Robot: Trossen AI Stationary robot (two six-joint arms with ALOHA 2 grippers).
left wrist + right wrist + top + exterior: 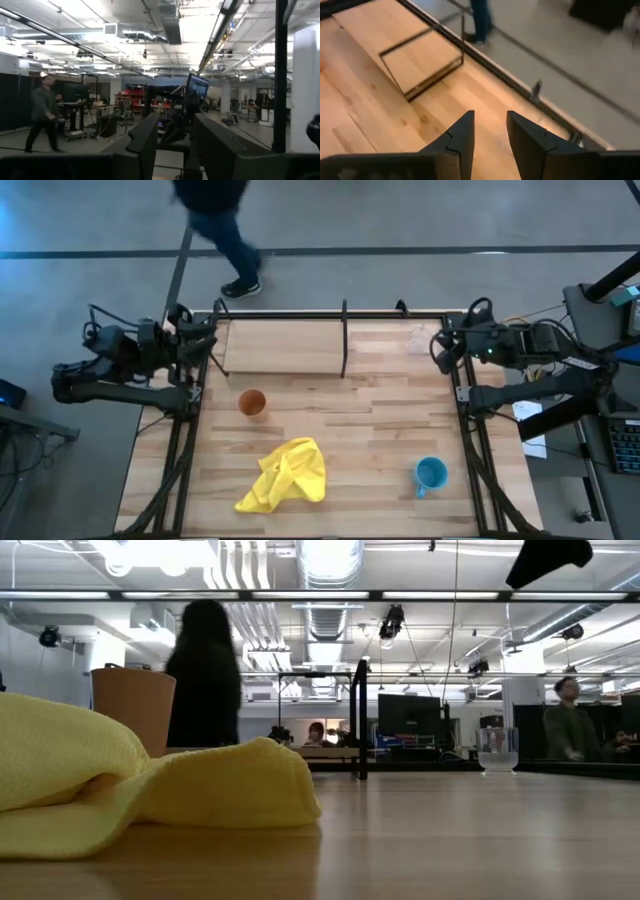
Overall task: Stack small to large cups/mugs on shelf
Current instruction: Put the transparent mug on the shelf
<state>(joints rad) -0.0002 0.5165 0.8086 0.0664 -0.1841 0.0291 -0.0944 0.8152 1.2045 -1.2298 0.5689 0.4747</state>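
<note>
- Right gripper parted, empty, at the table's right edge; clear cup just beside; blue mug well apart.
- Left gripper parted, empty; orange tumbler near.

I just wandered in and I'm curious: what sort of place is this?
Probably a big open robotics lab or workshop. Exposed silver ceiling ducts run over rows of desks with dark computer monitors, and two dark robot arms flank a pale butcher-block wooden table, while a person in dark clothes walks past.
</note>
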